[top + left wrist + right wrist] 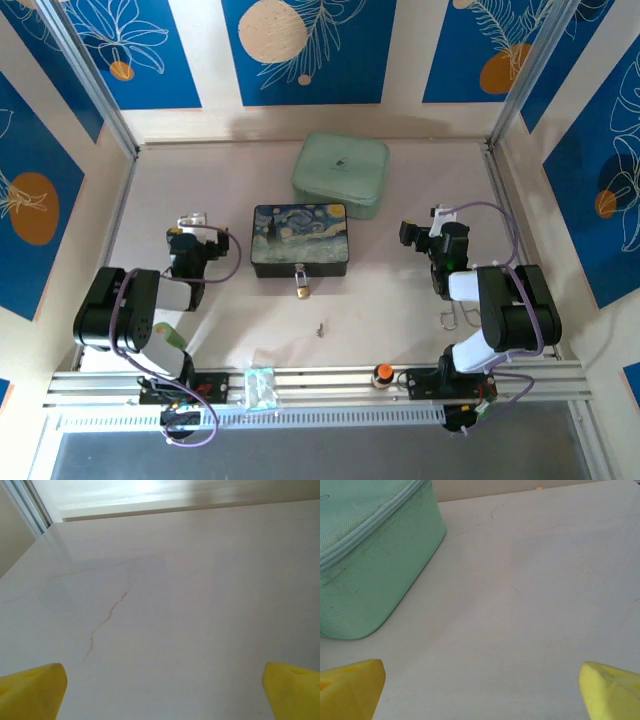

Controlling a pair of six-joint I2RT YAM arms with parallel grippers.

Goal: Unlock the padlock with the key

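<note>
Key [320, 327] is lying on the desk [385, 300] toward its near edge, just nearside of the padlock [301, 285] hanging at the blue box [299, 238] front. Left fingers [192, 218] and right fingers [441, 212] are standing wide apart, empty, facing the far edge. Key is sitting behind and between them, roughly equidistant.

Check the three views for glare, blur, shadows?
Top external: even light, soft shadows, padlock and key tiny but discernible. Left wrist: glare washes out the far wall; left tool edges soft. Right wrist: mint case sharp, right tool edges soft.
</note>
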